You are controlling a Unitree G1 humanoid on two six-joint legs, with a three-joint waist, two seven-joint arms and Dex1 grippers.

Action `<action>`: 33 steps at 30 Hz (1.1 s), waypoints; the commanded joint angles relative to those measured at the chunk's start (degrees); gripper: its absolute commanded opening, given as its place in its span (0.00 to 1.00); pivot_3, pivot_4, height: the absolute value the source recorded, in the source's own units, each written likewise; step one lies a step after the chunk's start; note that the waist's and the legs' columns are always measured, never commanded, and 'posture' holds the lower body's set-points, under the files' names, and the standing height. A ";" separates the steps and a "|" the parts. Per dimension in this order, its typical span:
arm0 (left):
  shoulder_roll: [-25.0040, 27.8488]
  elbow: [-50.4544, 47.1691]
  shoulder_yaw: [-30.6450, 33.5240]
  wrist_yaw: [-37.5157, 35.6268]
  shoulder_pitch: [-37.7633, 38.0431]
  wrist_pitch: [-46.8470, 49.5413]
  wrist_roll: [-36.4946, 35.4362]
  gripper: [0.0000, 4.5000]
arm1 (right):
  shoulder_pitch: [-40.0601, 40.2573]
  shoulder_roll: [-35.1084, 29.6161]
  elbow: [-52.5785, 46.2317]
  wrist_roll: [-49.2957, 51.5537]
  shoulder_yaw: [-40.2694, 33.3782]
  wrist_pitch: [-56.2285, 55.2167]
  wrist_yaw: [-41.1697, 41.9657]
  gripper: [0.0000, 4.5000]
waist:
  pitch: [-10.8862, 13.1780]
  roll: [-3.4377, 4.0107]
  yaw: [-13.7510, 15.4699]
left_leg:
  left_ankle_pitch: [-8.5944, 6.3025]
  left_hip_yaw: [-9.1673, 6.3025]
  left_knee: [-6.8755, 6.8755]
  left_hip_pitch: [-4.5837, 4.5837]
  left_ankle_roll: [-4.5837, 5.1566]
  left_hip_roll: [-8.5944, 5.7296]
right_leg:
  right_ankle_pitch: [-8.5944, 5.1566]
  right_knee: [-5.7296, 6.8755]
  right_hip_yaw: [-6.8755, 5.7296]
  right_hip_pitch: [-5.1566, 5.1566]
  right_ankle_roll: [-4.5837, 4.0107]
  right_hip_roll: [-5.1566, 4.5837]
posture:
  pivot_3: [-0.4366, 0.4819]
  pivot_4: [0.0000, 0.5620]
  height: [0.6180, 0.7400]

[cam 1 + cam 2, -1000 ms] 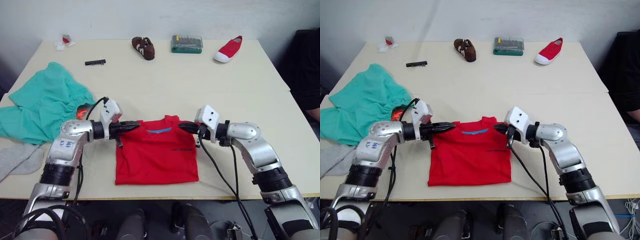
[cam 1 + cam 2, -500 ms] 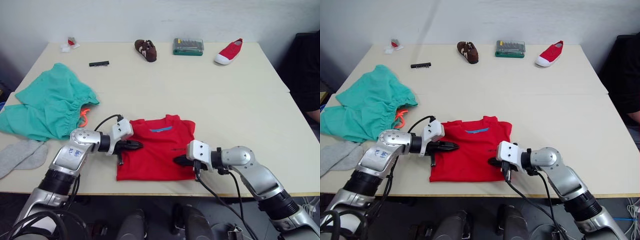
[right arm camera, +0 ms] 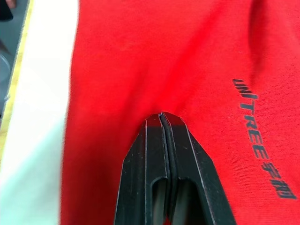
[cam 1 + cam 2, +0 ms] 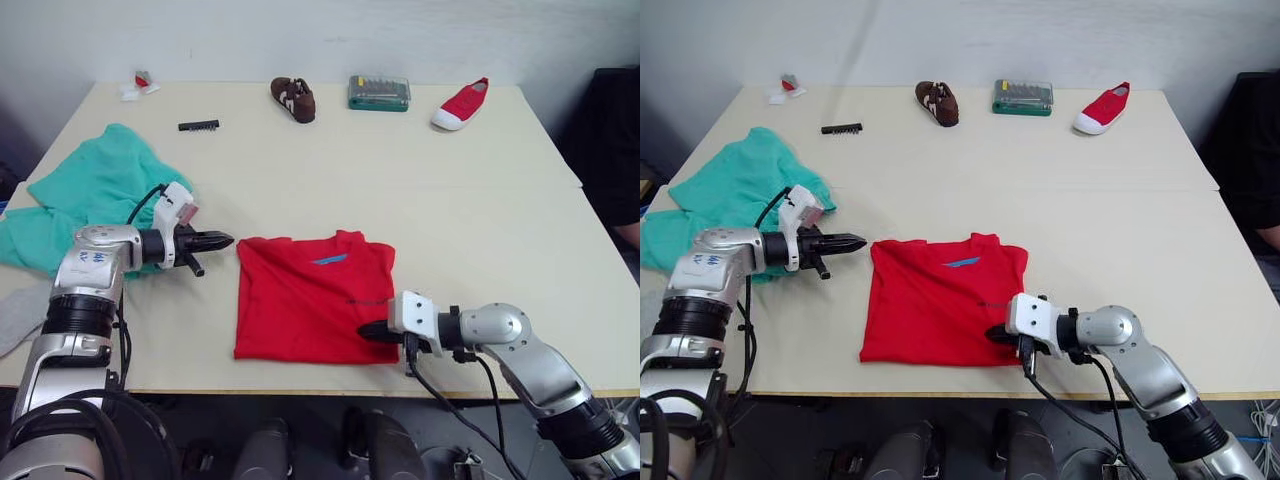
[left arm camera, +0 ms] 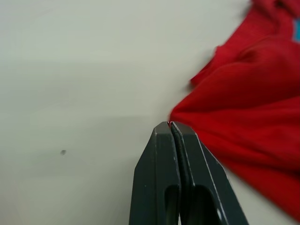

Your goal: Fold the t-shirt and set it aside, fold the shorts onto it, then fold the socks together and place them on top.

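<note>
The bright red short-sleeved cloth t-shirt [image 4: 312, 300] lies folded into a rough rectangle on the pale beige surface [image 4: 460, 190], toward its near edge and about mid-width, collar on the far side with a small blue label [image 4: 329, 259] showing and dark lettering near its right edge.

The right hand [image 4: 372, 331] rests low at the shirt's near right corner. In the right wrist view its two black fingers [image 3: 154, 154] are pressed together over the red cloth, tips touching the fabric; whether any cloth is pinched between them cannot be told.

The left hand [image 4: 222, 240] hovers just left of the shirt's far left corner, pointing right toward it. Its fingers [image 5: 161, 159] are together with nothing between them, and the tip sits just beside the shirt's edge, over bare surface.

The teal-green soft cloth shorts [image 4: 85, 195] lie crumpled at the left edge, behind the left arm. A light grey soft sock [image 4: 14, 318] pokes in at the near left edge.

Along the far side stand, from left to right, a small red-and-white scrap [image 4: 137, 84], a short black strip of bits [image 4: 198, 125], a brown shoe [image 4: 292, 98], a green clear-lidded tool case [image 4: 378, 92] and a small red canvas shoe [image 4: 459, 103].
</note>
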 commanded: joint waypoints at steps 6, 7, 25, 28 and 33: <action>-0.71 -24.21 -6.35 -1.95 8.40 5.39 -2.88 0.01 | -7.86 5.83 4.51 0.54 -1.97 1.50 -4.21 0.00 | 0.02 0.03 -0.48 | -0.01 0.11 -0.11 0.08 -0.02 0.00 | 0.00 0.00 0.05 0.00 0.00 0.03 | 0.48 0.27 1.00; -0.91 -24.91 -7.79 -0.96 9.56 4.60 -1.39 0.01 | -9.19 6.98 6.59 -0.52 -1.63 0.95 -5.32 0.00 | 0.02 0.04 -0.52 | 0.00 0.11 -0.11 0.08 -0.03 0.01 | -0.01 -0.02 0.05 0.00 0.00 0.06 | 0.48 0.27 1.00; 4.31 -26.90 -10.33 5.22 29.41 -3.41 6.59 0.01 | -28.15 16.78 40.71 -7.30 -5.75 -14.36 -16.04 0.00 | -0.07 0.30 -3.03 | 0.07 0.35 -0.46 0.89 -0.06 0.13 | -0.09 0.50 0.43 0.14 -0.28 -0.01 | 0.48 0.27 1.00; 2.08 -28.30 -6.25 5.01 24.90 2.21 0.23 0.01 | -23.83 15.92 27.05 -0.36 -6.45 -7.62 -9.53 0.00 | -0.06 0.32 -2.96 | 0.23 0.39 -0.76 1.00 -0.18 0.13 | -0.15 0.52 0.46 0.11 -0.21 0.00 | 0.48 0.27 1.00; -2.32 -22.74 -3.68 6.02 12.38 10.14 -4.33 0.01 | -12.90 10.15 7.65 3.95 -1.72 1.55 -1.06 0.00 | -0.03 0.24 -1.18 | 0.28 0.21 -0.65 0.48 -0.21 0.12 | -0.21 0.52 0.40 -0.25 -0.12 0.06 | 0.48 0.27 1.00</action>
